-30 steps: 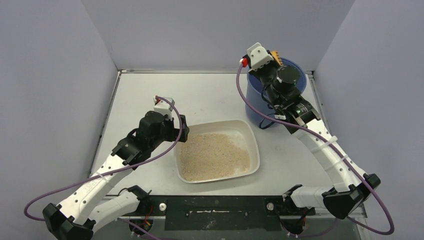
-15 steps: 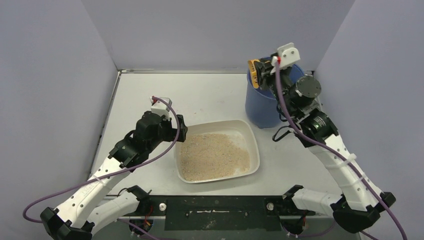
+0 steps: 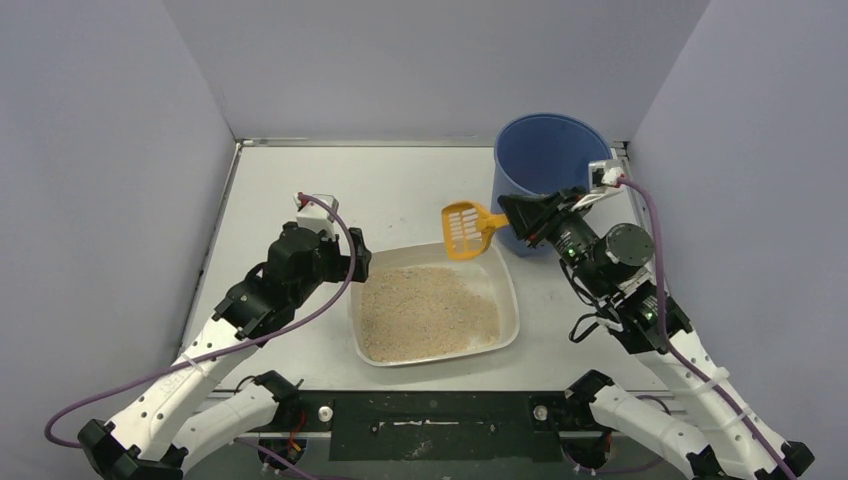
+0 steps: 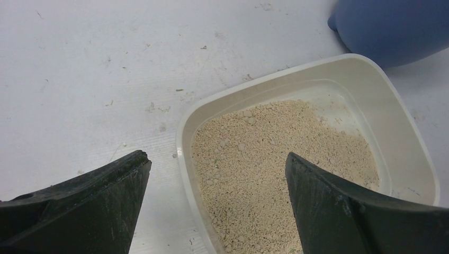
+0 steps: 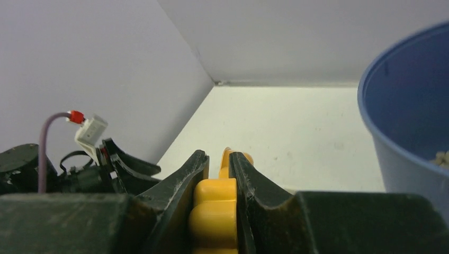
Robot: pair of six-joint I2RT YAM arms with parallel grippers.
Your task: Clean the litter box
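Litter box [image 3: 512, 300] lies near gaping left jaws; right jaws, seemingly past it, grip scoop [image 3: 463, 229].

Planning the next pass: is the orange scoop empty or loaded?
Empty, it seems: seen from above, the scoop shows bare open slots and no litter on it.

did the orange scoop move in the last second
Yes. The orange scoop has swung from over the blue bucket down and left in the top view, and now hangs at the far rim of the litter box.
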